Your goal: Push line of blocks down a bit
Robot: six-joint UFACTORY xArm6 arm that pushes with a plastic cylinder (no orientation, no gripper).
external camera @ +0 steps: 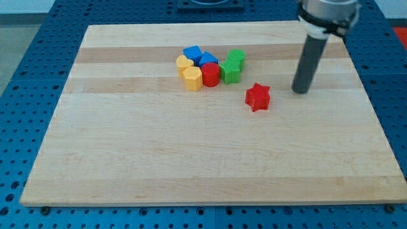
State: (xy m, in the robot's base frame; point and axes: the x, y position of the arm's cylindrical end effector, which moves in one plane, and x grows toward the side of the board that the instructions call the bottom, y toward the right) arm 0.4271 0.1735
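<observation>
My tip is resting on the worktop, just right of the red star; it has no hand. Yellow, blue, red and green blocks are clustering well to the view's left.

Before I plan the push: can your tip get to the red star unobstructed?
Probably yes. My tip stands to the view's right of the red star, with only bare board between them; the cluster of other blocks lies beyond the star, toward the view's left.

A cluster of blocks lies on the table toward the view's top. The star block sits apart to its lower right. My tip stands right of the star, not touching.
</observation>
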